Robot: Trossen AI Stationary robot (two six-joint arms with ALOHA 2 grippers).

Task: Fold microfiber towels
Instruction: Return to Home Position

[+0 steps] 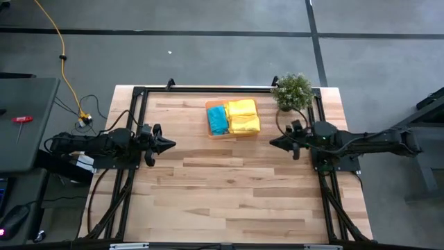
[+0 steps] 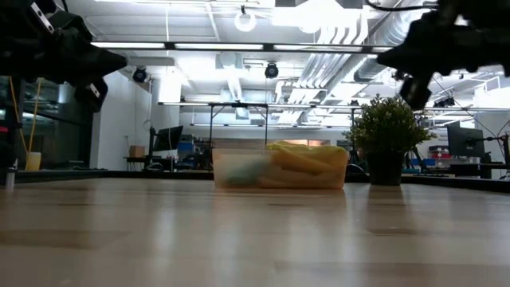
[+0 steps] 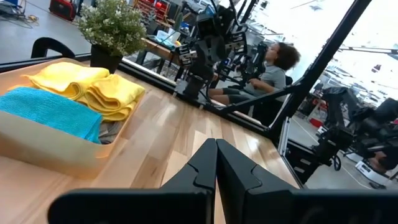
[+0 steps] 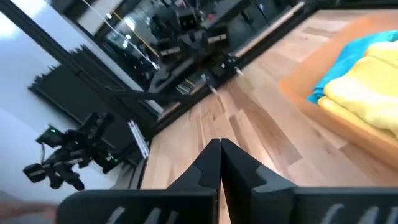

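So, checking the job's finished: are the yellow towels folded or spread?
Folded: both yellow towels lie as compact bundles inside the orange tray.

A folded teal-blue towel (image 1: 218, 119) lies touching a folded yellow towel (image 1: 241, 107) and a second yellow towel (image 1: 245, 125). All are packed in the orange tray (image 1: 222, 136), well apart from the left fingers (image 1: 165, 144) and right fingers (image 1: 275, 142).

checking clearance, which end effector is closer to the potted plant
Right. The right end effector sits near the potted plant; the left end effector is across the table.
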